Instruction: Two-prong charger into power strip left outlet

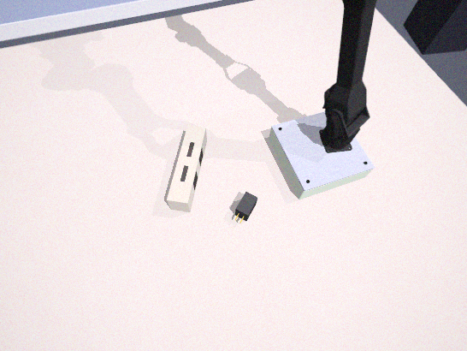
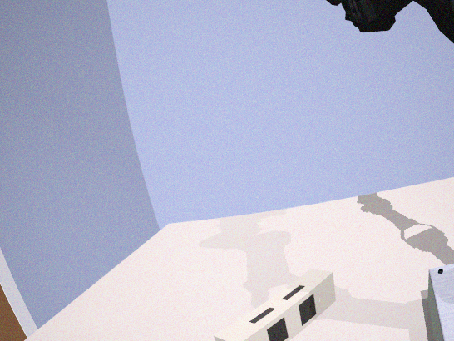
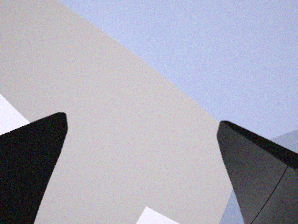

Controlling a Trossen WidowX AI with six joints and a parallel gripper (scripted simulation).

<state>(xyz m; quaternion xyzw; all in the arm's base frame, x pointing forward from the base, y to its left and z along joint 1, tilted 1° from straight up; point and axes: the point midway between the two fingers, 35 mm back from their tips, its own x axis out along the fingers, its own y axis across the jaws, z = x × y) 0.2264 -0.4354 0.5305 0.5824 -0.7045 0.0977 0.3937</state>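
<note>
The power strip (image 1: 187, 161) (image 2: 293, 316), a cream, squared bar, lies flat on the worktop (image 1: 171, 278) (image 2: 187, 258), one end towards the back edge, the other away from it. Two dark slots mark its top, two dark squares the long side facing the charger. The charger (image 1: 246, 205), a small dark-grey block, lies unplugged, apart from the strip and farther from the back edge, its two gold prongs (image 1: 239, 218) pointing away from that edge
</note>
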